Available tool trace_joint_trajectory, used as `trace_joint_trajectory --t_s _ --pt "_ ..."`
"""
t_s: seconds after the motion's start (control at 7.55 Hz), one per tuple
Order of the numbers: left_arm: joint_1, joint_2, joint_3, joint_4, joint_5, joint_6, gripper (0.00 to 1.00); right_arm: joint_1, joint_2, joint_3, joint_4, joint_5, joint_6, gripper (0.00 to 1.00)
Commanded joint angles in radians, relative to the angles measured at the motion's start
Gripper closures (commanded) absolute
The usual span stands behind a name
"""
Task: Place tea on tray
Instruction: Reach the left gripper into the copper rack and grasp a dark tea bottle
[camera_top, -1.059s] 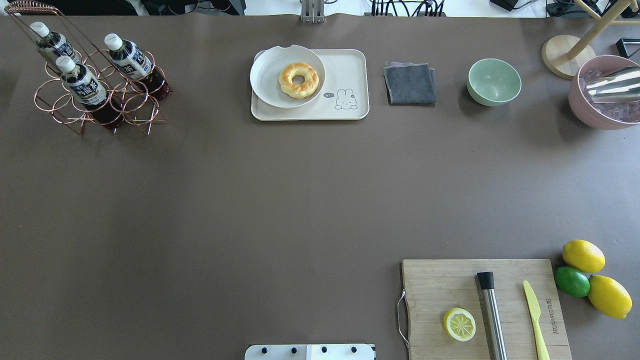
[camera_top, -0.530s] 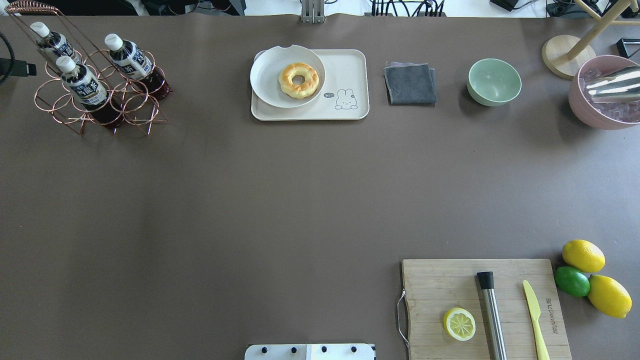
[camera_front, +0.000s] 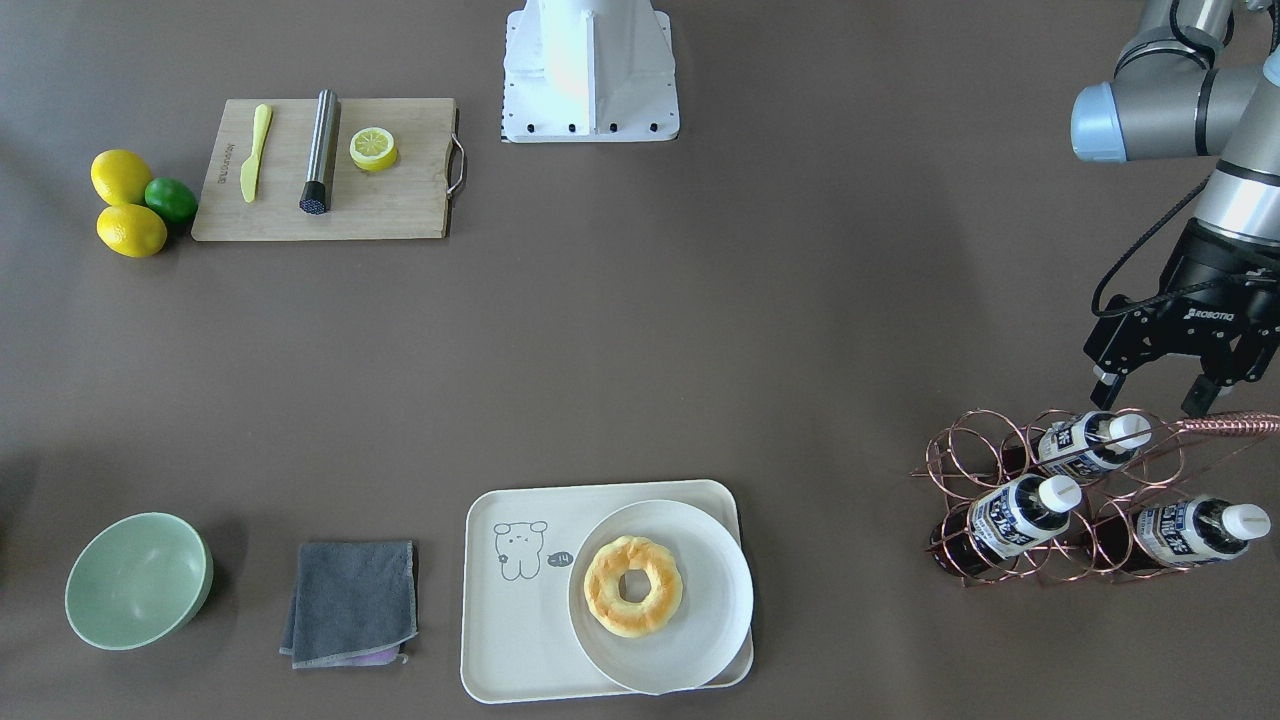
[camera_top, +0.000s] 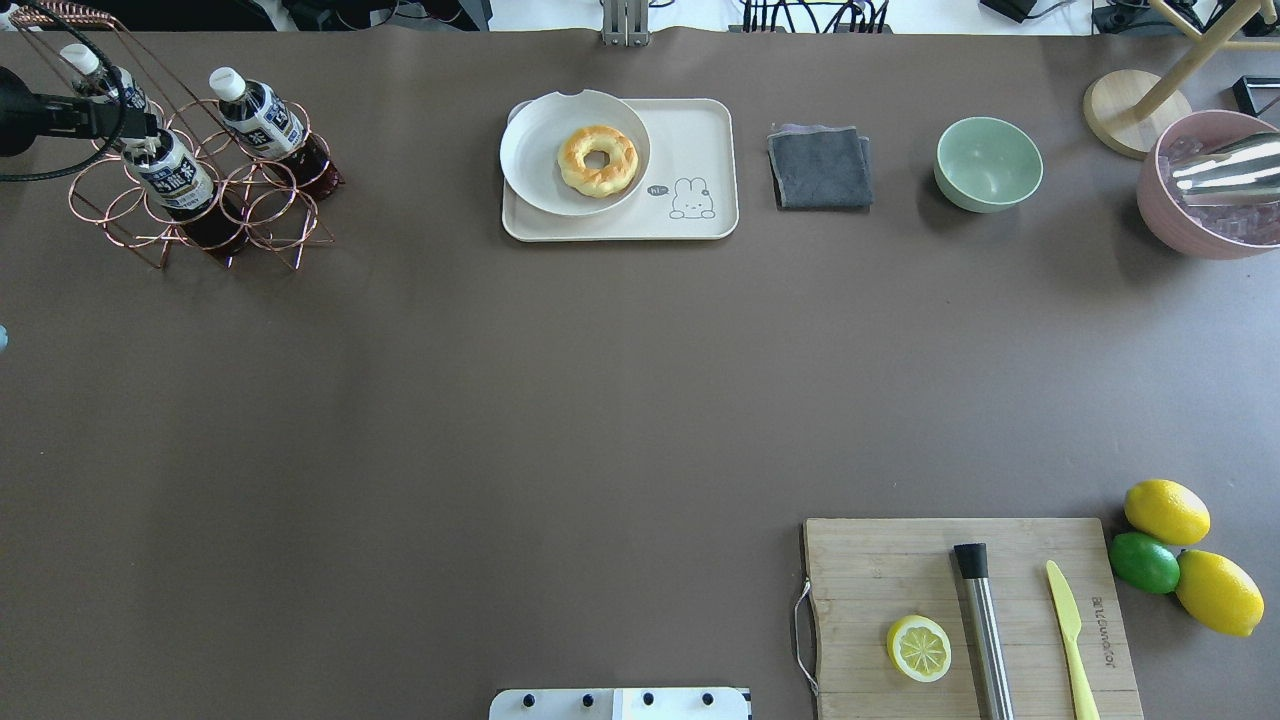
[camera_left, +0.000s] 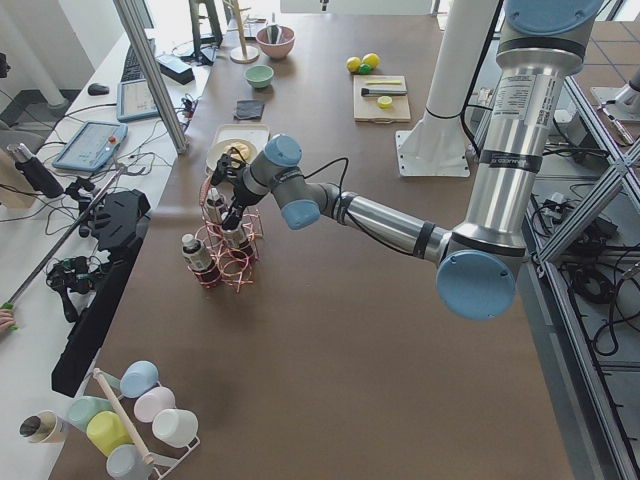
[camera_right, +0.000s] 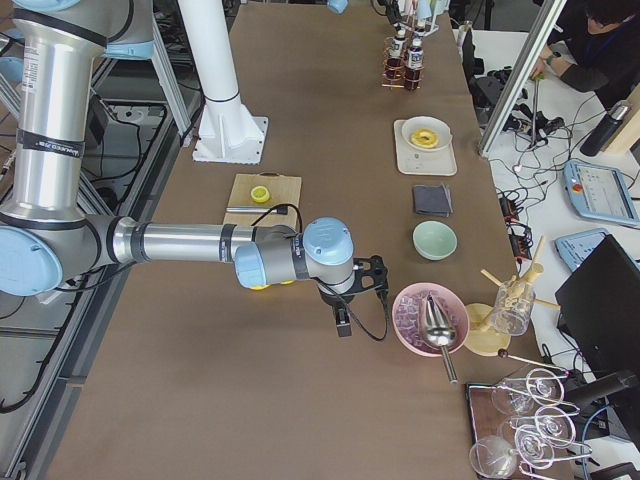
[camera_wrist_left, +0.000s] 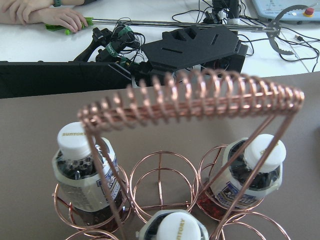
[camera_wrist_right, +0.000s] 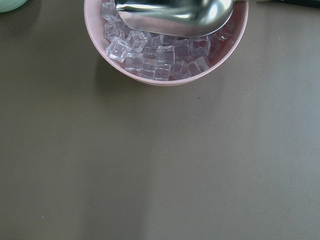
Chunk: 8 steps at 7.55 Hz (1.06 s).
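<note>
1. Hanging just above the rack (camera_front: 1230, 425), the left tool (camera_front: 1148, 402) is standing released, its jaws spread and holding nothing.
2. The tea (camera_front: 1090, 443) is sitting in the rack at the far left corner of the worktop (camera_top: 600, 400), as the nearest of three alike bottles. It is lying directly below the tool, cap uppermost.
3. The tea appears to be standing upright in its wire ring, so its long axis is running roughly vertical. This is probably calling for a straight descent onto the neck and a straight lift out. The rack's coiled handle is arching over the bottles just beside the tool and could be snagging such a lift.
4. The tray (camera_front: 520, 640) is lying well apart from the rack. A plate (camera_front: 720, 600) with a doughnut (camera_front: 632, 585) is occupying its rack-side half, leaving the half with the drawing bare.
5. The right tool (camera_right: 342, 325) is hanging near the pink bowl (camera_top: 1165, 225) at the opposite end, and its grip is open and empty. The left arm is by far the nearer.
</note>
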Motion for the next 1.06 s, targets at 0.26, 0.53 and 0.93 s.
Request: trace_joint_trajectory --t_s 0.26,0.53,0.93 --pt "0.021 -0.040 0.055 -0.006 0.036 0.011 0.24 -0.001 0.004 -0.002 -0.002 0.000 0.002 0.00" --pt "0.021 -0.038 0.055 -0.006 0.036 0.011 0.24 -0.001 0.004 0.000 -0.002 0.000 0.002 0.00" --pt "0.023 -0.029 0.049 -0.008 0.036 0.012 0.29 -0.001 0.004 0.000 -0.002 0.002 0.001 0.00"
